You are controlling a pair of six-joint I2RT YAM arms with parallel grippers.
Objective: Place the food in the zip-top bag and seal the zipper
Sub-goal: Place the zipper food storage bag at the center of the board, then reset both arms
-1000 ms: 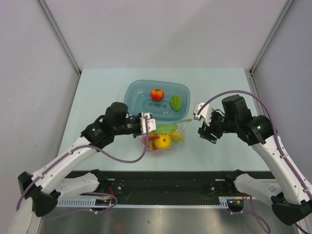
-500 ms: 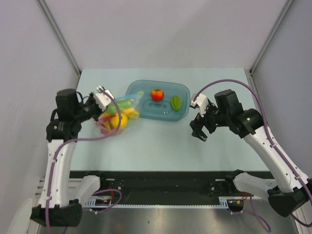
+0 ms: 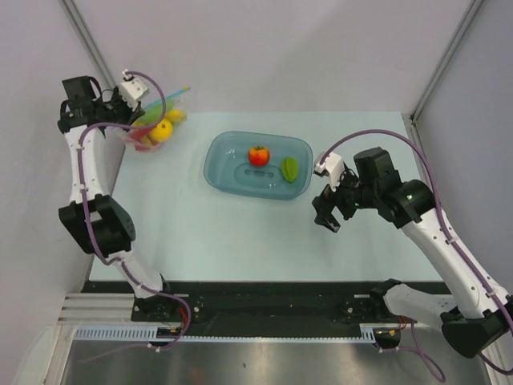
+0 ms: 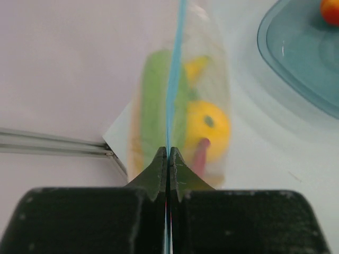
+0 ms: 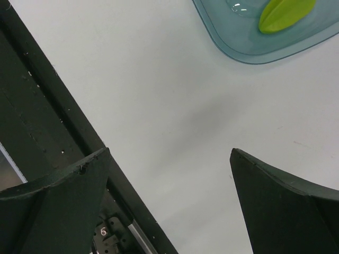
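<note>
My left gripper (image 3: 139,112) is shut on the blue zipper (image 4: 172,84) of the clear zip-top bag (image 3: 157,128) and holds it in the air beyond the table's far left corner. In the left wrist view the bag (image 4: 218,79) hangs from the jaws with a green vegetable (image 4: 153,106), a yellow-orange citrus (image 4: 207,123), a red chili (image 4: 199,154) and a banana (image 4: 195,66) inside. A red tomato (image 3: 258,155) and a green starfruit (image 3: 289,168) lie in the blue-green tray (image 3: 227,172). My right gripper (image 3: 325,213) is open and empty over the table, right of the tray.
The tray's corner shows in the right wrist view (image 5: 238,45) with the starfruit (image 5: 286,13) in it. The black rail (image 5: 58,121) runs along the table's near edge. A grey wall and metal post (image 3: 96,56) stand close behind the left arm.
My left arm has swung the filled bag from the table's middle up and out to the far left corner. My right gripper has shifted only slightly.
</note>
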